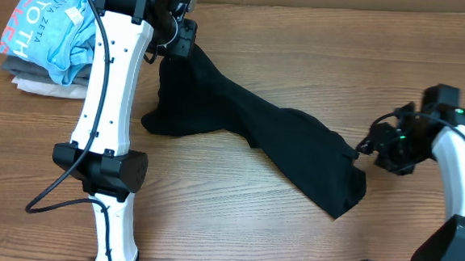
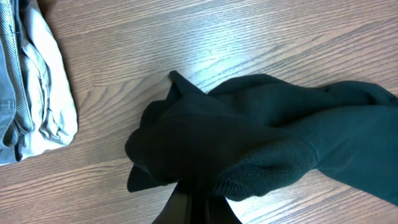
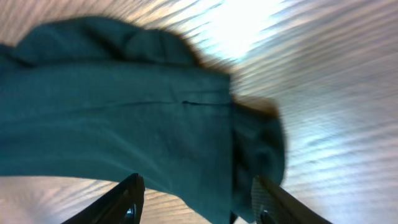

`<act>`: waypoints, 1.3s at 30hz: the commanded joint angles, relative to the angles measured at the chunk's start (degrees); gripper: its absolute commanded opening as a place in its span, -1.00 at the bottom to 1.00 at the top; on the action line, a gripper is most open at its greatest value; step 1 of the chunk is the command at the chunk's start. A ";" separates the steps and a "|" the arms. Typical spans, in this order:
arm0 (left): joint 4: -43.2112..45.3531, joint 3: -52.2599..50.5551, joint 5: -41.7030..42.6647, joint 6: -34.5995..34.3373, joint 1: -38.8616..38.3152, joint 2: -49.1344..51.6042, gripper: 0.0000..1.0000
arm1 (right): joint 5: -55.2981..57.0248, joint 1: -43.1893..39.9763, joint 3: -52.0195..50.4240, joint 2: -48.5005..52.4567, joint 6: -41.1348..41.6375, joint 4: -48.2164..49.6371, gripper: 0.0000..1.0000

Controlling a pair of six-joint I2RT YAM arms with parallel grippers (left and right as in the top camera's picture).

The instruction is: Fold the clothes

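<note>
1. The large, soft, plain black fabric garment (image 1: 272,137) lies on the brown wood-grain table (image 1: 303,38). It is stretched in a long diagonal band from the upper left toward the lower right.
2. Its upper-left end is bunched and raised off the table, and a fold spills down and to the left below it. Its lower-right end lies flat and spreads wider.
3. The left gripper (image 1: 181,40) is at the raised upper-left end. In the left wrist view its jaws are closed together on a gathered fold of the black fabric garment (image 2: 249,143), and the cloth billows out just beyond the left gripper (image 2: 196,202).
4. The right gripper (image 1: 366,148) is at the far lower-right end, hovering near the cloth's edge. In the blurred right wrist view its two dark fingers (image 3: 127,202) stand wide apart, jaws parted, and the hem of the black fabric garment (image 3: 124,112) lies beyond them, unclamped.
5. A crumpled light blue shirt with pink-and-white lettering (image 1: 52,30) sits in the table's upper-left corner, well apart from the black cloth.
6. The shirt rests on a stack of grey and beige folded garments (image 1: 37,82). The stack also shows at the left edge of the left wrist view (image 2: 37,93).
7. The white left arm (image 1: 109,91) runs from the near edge up to the left gripper, and a black cable (image 1: 46,204) loops beside its base.
</note>
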 commanded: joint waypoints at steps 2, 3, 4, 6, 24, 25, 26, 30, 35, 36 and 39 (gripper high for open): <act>0.63 0.48 -0.63 0.90 0.00 0.22 -0.91 | 2.71 3.98 -5.31 -1.40 3.17 5.86 0.17; 0.63 0.48 -0.63 0.90 0.00 0.22 -0.92 | 3.76 4.31 -6.27 -1.40 4.57 7.61 0.18; 0.61 0.48 -0.63 0.90 0.00 0.22 -0.92 | 5.44 4.52 -7.63 -1.33 7.13 10.29 0.16; 0.61 0.48 -0.63 0.90 0.00 0.22 -0.92 | 7.45 4.50 -9.11 -1.31 10.95 13.11 0.09; 1.18 0.48 -0.61 0.85 0.00 0.24 -0.92 | 8.74 4.61 -17.66 -1.18 19.82 30.75 0.09; 1.18 0.48 -0.61 0.85 0.00 0.24 -0.92 | 8.50 4.61 -17.79 -1.07 19.82 31.10 0.09; 1.22 0.48 -0.61 0.87 0.00 0.24 -0.91 | 8.28 4.61 -17.81 -0.96 19.82 31.28 0.10; 1.46 0.48 -0.63 0.87 0.00 0.24 -0.92 | 6.99 4.61 -17.84 0.17 19.82 31.74 0.12; 1.42 0.48 -0.63 0.87 0.00 0.24 -0.91 | 5.22 4.61 -17.84 3.26 19.82 33.22 0.12; 1.44 0.48 -0.63 0.87 0.00 0.24 -0.92 | 4.59 4.61 -17.84 3.91 19.82 33.77 0.11; 1.42 0.48 -0.68 0.90 0.00 0.24 -0.92 | 3.39 4.61 -17.84 5.25 19.82 35.01 0.09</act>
